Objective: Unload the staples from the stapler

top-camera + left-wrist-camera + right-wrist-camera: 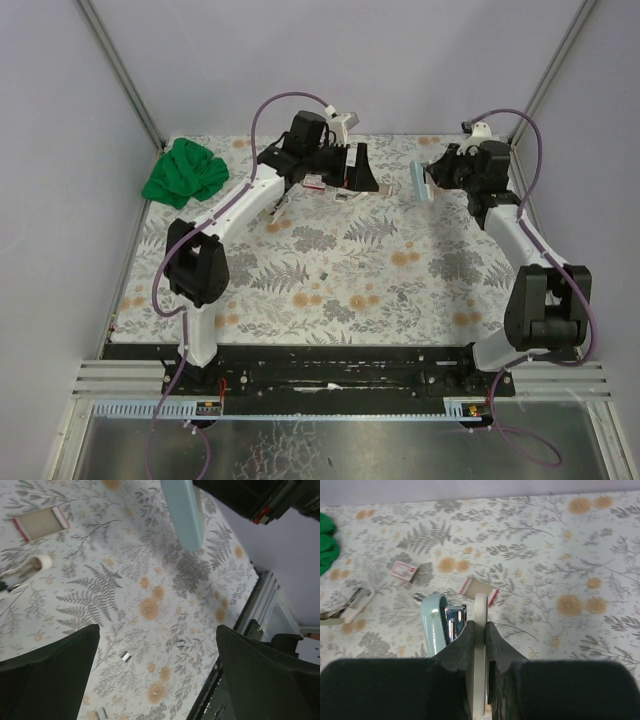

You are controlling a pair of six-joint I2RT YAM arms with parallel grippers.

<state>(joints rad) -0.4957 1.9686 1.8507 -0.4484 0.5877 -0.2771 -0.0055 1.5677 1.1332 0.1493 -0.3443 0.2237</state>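
Jaws of the right gripper [479, 628] are pinching the stapler [433, 626] by its base, left gripper [157, 630] is gaping wide — magazine [455, 622] is sitting just left of the pinch, so gentle tipping is looking wisest.

We note a table [430, 300] under a floral-print cloth, enclosed by plain pale lilac walls [350, 60]. Aluminium corner posts [120, 70] rise at 10 and 2 o'clock. Lighting is even.

Lighting: bright, even and diffuse, from overhead; floral surface [400, 290] uniformly lit, no harsh glare. Shadows: faint, soft-edged, on the surface beneath the arms. Glint: on the chrome of the pale blue stapler [432, 625] held above the surface. Focus: surface sharp; jaws nearest each wrist lens dark and blurred.
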